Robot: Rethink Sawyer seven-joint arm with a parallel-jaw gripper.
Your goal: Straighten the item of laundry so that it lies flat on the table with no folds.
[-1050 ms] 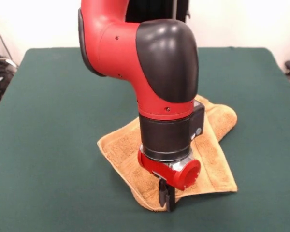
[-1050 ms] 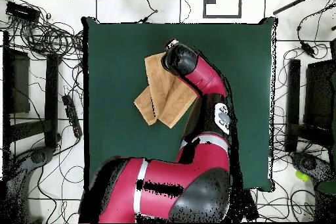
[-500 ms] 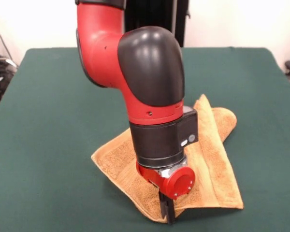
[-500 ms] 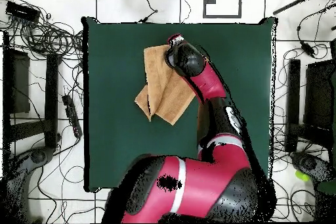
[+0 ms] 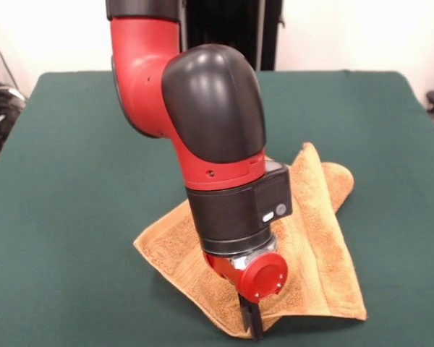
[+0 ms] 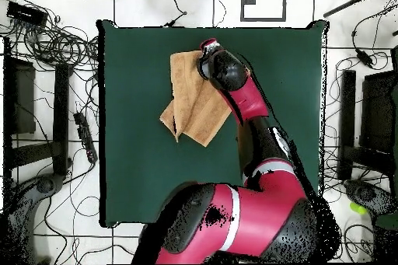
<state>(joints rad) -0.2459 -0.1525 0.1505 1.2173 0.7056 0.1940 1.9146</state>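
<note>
towel is lying on the green bench, folded over itself, not flat yet | pincer is pinching the towel's near edge, closed on it | job is only partly done

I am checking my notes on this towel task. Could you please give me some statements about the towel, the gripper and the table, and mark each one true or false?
1. The towel lies completely flat with no folds. False: layers overlap and a ridge runs along it.
2. The gripper is down at the towel's edge nearest the front camera. True.
3. The towel hangs over the edge of the table. False: it lies wholly on the green top.
4. The gripper's fingers are spread wide apart. False: they are together at the cloth.
5. In the overhead view, the arm covers part of the towel. True.
</note>
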